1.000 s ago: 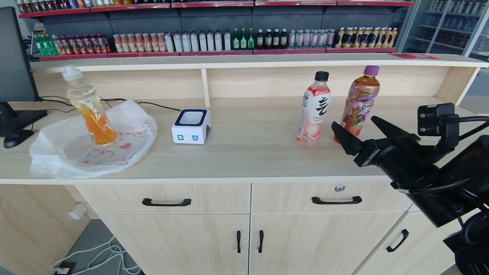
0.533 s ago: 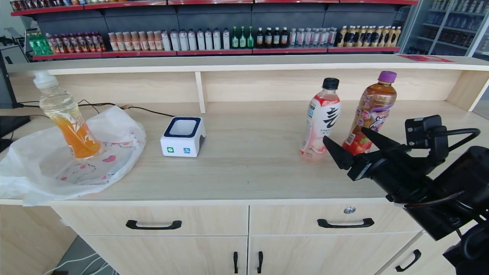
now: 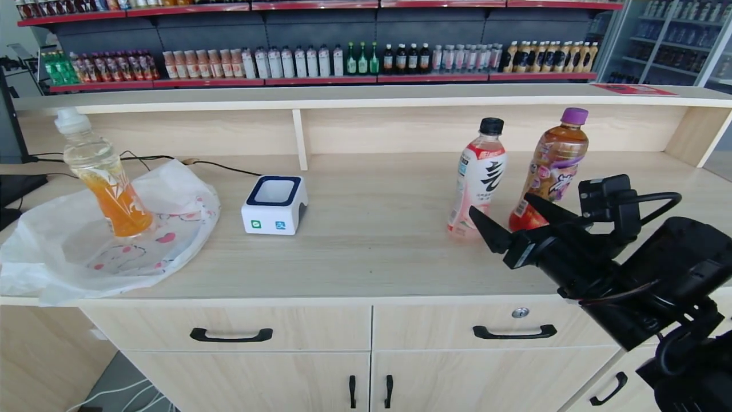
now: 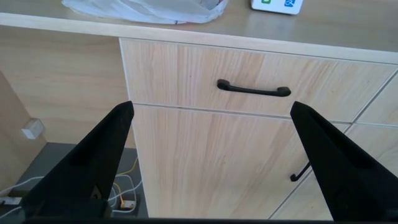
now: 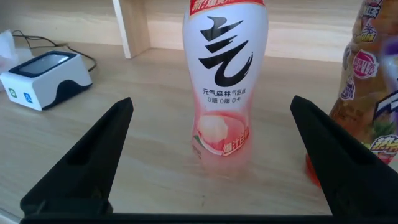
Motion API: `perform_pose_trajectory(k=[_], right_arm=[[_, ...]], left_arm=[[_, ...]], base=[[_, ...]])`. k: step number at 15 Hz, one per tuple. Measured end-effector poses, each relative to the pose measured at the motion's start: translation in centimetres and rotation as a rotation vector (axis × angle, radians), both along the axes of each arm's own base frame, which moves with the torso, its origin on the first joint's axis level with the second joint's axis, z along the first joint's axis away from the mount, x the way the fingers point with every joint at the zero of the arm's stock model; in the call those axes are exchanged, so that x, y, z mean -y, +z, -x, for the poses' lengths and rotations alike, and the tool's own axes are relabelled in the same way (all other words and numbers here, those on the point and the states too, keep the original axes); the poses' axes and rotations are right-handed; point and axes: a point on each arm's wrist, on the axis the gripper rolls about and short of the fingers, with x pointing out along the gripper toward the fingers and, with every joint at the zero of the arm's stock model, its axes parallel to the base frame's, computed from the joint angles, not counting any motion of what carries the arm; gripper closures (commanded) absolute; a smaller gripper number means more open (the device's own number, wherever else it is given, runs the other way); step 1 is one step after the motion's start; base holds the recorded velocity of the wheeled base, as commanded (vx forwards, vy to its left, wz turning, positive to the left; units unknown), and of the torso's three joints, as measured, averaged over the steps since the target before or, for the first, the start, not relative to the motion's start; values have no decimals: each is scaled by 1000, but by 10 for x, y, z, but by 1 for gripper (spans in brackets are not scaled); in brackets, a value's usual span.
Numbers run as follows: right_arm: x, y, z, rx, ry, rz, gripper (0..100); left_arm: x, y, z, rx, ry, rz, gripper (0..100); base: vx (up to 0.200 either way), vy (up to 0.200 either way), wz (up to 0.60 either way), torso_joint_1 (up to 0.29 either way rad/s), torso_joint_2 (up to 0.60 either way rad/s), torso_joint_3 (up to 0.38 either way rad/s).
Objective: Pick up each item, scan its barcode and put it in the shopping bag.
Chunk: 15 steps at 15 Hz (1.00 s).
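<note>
The pink bottle [image 3: 477, 177] stands upright on the counter [image 3: 372, 252], right of centre in the head view. The right gripper [image 3: 498, 203] hangs just in front of it at lower right, jaws spread wide and holding nothing, not touching the bottle. In the right wrist view the pink bottle [image 5: 224, 93] lines up with the gap between the two fingers. A purple-capped tea bottle [image 3: 552, 163] stands just beside it, further right. The scanner [image 3: 274, 205] sits left of centre, well apart from both bottles. At the far left an orange bottle [image 3: 103, 174] stands on the white bag [image 3: 68, 252], which lies flattened at the counter's front edge. The left gripper [image 4: 211, 106], jaws also wide apart and empty, faces a drawer front with a black handle [image 4: 254, 90] below the counter.
</note>
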Motion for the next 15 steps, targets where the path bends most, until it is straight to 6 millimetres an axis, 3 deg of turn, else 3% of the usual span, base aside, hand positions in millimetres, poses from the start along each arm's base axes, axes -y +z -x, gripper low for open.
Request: perform_pose_trajectory(k=[15], right_arm=[[-14,-12,-55,25,-42,-12,0]], left_arm=[[0,1,0,10,0,0,0]], base=[[0,0,0,0,0,0]])
